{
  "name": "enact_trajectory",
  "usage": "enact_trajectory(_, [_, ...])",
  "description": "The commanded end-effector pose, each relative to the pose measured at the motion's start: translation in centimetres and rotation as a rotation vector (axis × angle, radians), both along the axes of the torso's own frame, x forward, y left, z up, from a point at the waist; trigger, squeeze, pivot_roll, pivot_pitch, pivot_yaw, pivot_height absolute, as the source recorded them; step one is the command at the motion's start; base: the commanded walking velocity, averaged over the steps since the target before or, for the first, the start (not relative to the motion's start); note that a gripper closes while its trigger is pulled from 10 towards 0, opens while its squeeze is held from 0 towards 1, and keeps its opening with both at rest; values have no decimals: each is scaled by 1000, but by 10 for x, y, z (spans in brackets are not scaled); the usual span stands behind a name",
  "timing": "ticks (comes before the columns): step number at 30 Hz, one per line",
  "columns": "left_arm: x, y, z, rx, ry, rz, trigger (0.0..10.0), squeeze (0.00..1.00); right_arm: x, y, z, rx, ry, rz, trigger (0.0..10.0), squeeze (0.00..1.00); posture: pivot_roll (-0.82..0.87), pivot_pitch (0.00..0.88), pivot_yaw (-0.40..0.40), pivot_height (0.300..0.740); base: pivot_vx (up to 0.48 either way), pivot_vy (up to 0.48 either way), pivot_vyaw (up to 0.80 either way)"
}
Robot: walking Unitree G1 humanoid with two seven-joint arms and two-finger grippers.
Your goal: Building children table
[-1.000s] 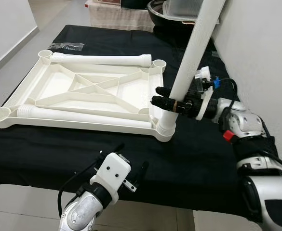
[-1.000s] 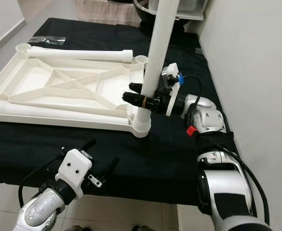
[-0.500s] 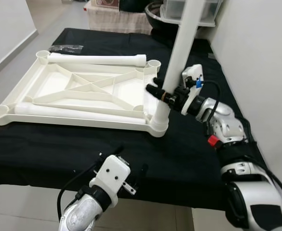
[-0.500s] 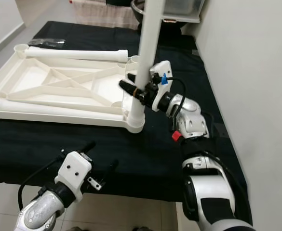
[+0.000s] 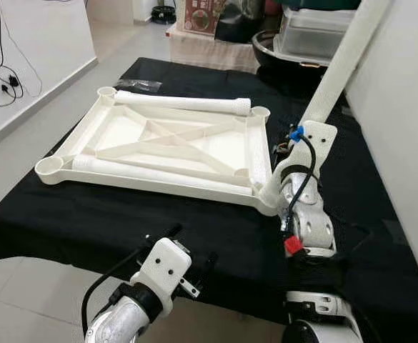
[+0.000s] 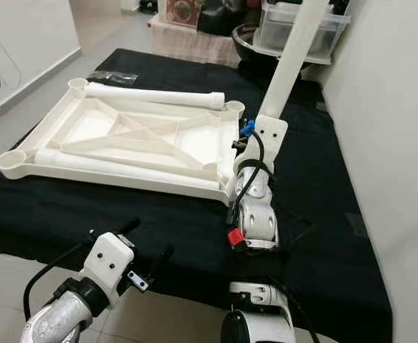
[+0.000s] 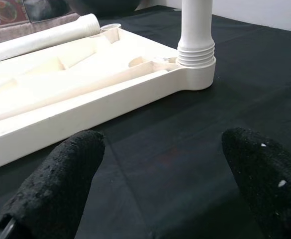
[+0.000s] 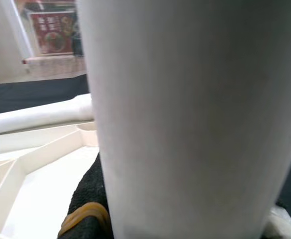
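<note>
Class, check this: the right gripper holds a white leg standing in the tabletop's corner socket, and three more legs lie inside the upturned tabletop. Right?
Not quite: two legs lie inside the tabletop, as the left eye view shows. The right gripper does hold the standing leg in the corner socket.

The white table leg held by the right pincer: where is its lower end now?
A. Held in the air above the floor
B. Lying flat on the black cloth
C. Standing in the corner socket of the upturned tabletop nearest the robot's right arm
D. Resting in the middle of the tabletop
C: the table leg stands with its ribbed end in the corner socket of the tabletop, while the right pincer grips it.
</note>
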State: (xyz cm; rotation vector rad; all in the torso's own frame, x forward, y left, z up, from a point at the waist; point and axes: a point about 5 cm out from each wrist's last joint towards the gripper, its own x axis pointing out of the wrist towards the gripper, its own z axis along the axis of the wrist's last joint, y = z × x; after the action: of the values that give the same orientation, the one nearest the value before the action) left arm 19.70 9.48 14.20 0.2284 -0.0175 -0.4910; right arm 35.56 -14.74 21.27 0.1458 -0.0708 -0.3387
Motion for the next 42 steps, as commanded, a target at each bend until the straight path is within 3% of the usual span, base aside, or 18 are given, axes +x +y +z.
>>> enact_trajectory(1, [-3,-2,-4,5,14,-15,10000,0,-5,8,-32,79,125,-11,0,0,126,80,-102,740,0,0,0])
enact_trajectory(2, [-4,-2,-4,4,14,-14,10000,0,-4,15,-25,98,69,39,10000,0,127,74,-103,740,0,0,0])
enact_trajectory(3, [-4,-2,-5,4,13,-13,10000,0,-3,19,-21,111,31,72,10000,0,125,69,-103,740,0,0,0])
enact_trajectory(4, [-5,-2,-5,3,15,-13,10000,0,-3,18,-14,72,-25,109,10000,1000,121,66,-102,740,0,0,0])
enact_trajectory(8, [-5,-2,-6,-1,18,-14,10000,0,-3,6,-6,2,-82,107,10000,1000,118,57,-102,740,0,0,0])
enact_trajectory(9, [-5,-3,-6,-1,19,-17,10000,0,-1,0,-2,-18,-106,113,10000,796,119,60,-104,740,0,0,0])
enact_trajectory(10, [-5,-3,-6,-1,19,-17,10000,0,-1,0,-2,-18,-106,113,10000,796,119,60,-104,740,0,0,0])
enact_trajectory(11, [-5,-3,-6,-3,20,-21,10000,0,3,-7,8,-7,-160,187,10000,0,119,68,-103,740,0,0,0])
enact_trajectory(13, [-5,-3,-6,-3,20,-21,10000,0,3,-7,8,-7,-160,187,10000,0,119,68,-103,740,0,0,0])
enact_trajectory(18, [-3,-4,-7,-9,21,-10,10000,0,8,-19,5,78,-216,673,10000,0,112,64,-102,740,0,0,0])
enact_trajectory(21, [-3,-4,-7,-9,21,-10,10000,0,8,-19,5,78,-216,673,10000,0,112,64,-102,740,0,0,0])
enact_trajectory(27, [-2,-4,-7,-10,23,-7,10000,0,8,-18,-2,55,-148,929,10000,0,120,68,-100,740,0,0,0])
enact_trajectory(29, [-2,-4,-7,-11,21,-5,10000,0,0,-5,-4,11,-67,1328,10000,0,128,73,-107,740,0,0,0])
enact_trajectory(31, [-2,-4,-6,-11,19,-4,10000,0,-5,0,-2,2,-50,1473,10000,0,130,75,-107,740,0,0,0])
enact_trajectory(35, [-2,-3,-6,-13,25,1,10000,0,2,15,12,-126,-81,1611,10000,0,139,82,-115,740,0,0,0])
enact_trajectory(40, [-3,-3,-6,-15,30,-2,10000,0,5,21,20,-130,-95,1652,10000,0,135,87,-116,740,0,0,0])
enact_trajectory(41, [-3,-3,-6,-15,31,-4,10000,0,7,22,22,-126,-99,1640,0,0,135,89,-118,740,0,0,0])
enact_trajectory(42, [-3,-3,-6,-15,31,-5,10000,0,9,22,23,-129,-111,1629,0,0,135,91,-118,740,0,0,0])
